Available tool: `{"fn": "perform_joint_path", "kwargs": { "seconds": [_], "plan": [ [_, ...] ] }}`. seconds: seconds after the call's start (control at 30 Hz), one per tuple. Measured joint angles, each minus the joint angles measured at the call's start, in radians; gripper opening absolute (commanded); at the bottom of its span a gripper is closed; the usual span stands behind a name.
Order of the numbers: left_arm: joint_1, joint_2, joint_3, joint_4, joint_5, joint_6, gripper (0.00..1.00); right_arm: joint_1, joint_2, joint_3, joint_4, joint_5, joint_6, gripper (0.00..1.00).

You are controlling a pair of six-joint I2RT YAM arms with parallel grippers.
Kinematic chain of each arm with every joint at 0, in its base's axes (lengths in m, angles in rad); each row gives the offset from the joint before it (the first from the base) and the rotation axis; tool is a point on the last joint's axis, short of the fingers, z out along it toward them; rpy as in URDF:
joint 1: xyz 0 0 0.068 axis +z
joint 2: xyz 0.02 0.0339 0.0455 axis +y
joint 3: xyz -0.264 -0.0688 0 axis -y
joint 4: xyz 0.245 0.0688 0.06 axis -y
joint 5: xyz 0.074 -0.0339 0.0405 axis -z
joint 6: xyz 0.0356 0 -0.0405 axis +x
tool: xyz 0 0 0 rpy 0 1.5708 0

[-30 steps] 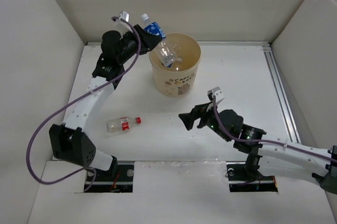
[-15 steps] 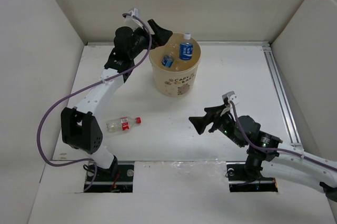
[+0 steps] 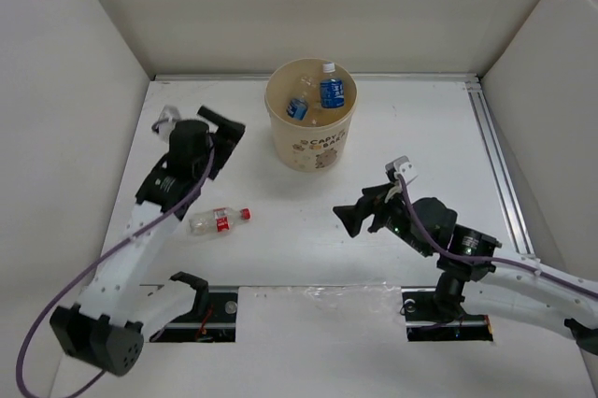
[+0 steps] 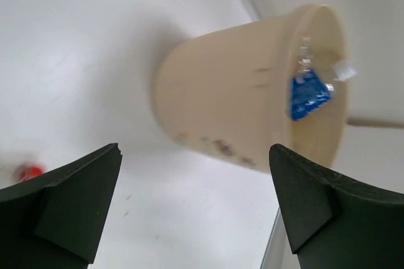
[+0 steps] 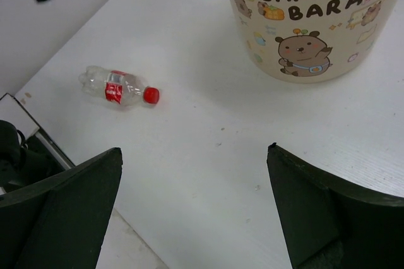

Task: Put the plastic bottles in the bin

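Observation:
The tan bin (image 3: 310, 141) stands at the back middle of the table, with blue-labelled plastic bottles (image 3: 331, 92) inside it. One clear bottle with a red label and red cap (image 3: 219, 220) lies on its side on the table at the left. My left gripper (image 3: 224, 129) is open and empty, to the left of the bin and behind the lying bottle. In the left wrist view the bin (image 4: 240, 111) shows a blue-labelled bottle (image 4: 308, 95) at its rim. My right gripper (image 3: 353, 216) is open and empty, right of the lying bottle (image 5: 120, 87), with the bin (image 5: 303, 23) ahead.
White walls enclose the table on the left, back and right. A metal rail (image 3: 493, 164) runs along the right side. The two arm bases sit at the near edge (image 3: 308, 300).
My left gripper opened over the bin and let a blue-labelled bottle drop in, then swung back left and down toward the table. The right arm shifted slightly right.

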Motion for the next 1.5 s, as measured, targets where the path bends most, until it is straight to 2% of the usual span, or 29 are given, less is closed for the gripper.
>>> {"fn": "perform_joint_path", "kwargs": {
  "seconds": [0.1, 0.17, 0.47, 0.63, 0.93, 1.37, 1.43, 1.5],
  "plan": [
    [0.0, -0.164, -0.142, -0.14, -0.064, -0.146, 1.0, 0.0, 0.023, 0.005, 0.002, -0.017, -0.007, 1.0],
    [0.0, -0.222, -0.168, -0.234, -0.099, -0.227, 1.0, 0.0, 0.042, 0.005, 0.002, -0.037, -0.011, 1.0],
    [0.002, -0.287, -0.266, -0.468, -0.145, -0.443, 1.0, 0.0, 0.069, 0.005, 0.01, -0.151, -0.034, 1.0],
    [0.002, -0.3, -0.347, -0.511, -0.126, -0.508, 1.0, 0.0, 0.08, 0.005, 0.013, -0.215, -0.046, 1.0],
    [0.006, -0.319, -0.478, -0.5, -0.121, -0.599, 1.0, 0.0, 0.084, 0.005, 0.031, -0.344, -0.059, 1.0],
    [0.081, -0.163, -0.544, -0.354, -0.193, -0.639, 1.0, 0.0, 0.127, 0.014, 0.054, -0.454, -0.064, 1.0],
    [0.108, -0.127, -0.555, -0.307, -0.2, -0.632, 0.95, 0.0, 0.127, 0.017, 0.054, -0.459, -0.064, 1.0],
    [0.148, -0.092, -0.578, -0.251, -0.2, -0.618, 0.85, 0.0, 0.125, 0.018, 0.055, -0.462, -0.064, 1.0]
  ]
}}
